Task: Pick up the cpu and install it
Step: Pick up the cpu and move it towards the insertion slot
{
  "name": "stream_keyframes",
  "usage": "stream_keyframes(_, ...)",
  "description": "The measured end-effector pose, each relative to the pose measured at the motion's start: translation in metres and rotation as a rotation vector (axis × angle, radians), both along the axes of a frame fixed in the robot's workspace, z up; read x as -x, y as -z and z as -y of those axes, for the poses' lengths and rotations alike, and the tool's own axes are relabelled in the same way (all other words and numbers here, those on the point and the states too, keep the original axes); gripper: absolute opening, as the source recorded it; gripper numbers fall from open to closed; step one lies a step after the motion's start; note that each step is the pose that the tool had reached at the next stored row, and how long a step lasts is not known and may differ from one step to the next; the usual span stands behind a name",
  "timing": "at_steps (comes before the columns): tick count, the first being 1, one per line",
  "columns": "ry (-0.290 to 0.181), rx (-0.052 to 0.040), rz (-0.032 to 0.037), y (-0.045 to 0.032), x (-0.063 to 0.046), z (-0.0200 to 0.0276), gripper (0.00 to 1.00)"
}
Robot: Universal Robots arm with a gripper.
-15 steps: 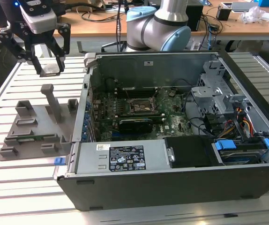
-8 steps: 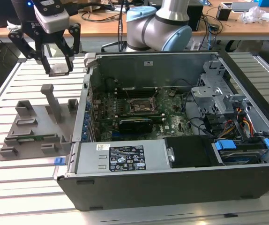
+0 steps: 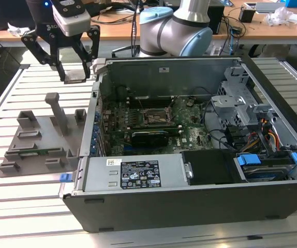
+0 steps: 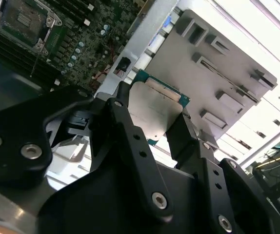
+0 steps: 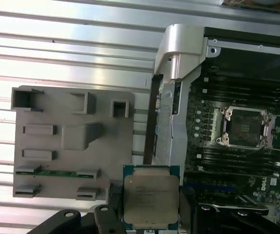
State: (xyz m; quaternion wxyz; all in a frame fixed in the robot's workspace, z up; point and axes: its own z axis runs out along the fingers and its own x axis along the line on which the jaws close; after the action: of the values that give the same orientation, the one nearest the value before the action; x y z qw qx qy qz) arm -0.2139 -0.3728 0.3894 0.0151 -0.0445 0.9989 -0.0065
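Carrying cpu, clamped by its edges in gripper jaws, socket at 4 o'clock in the exterior view, square alignment needed.

cpu: square, silvery-grey lid, green rim, clamped level in claw, airborne

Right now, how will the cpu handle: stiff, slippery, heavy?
The cpu is probably stiff: a flat metal-topped square. Its smooth lid and thin edges could slip between the fingers. Likely light, being small beside the computer case.
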Motion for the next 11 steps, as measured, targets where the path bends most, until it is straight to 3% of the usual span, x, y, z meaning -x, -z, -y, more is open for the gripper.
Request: stream_keyframes(11, 0.0, 0.0005, -0.0005, 0.0009, -0.034, -0.0017, 0.55)
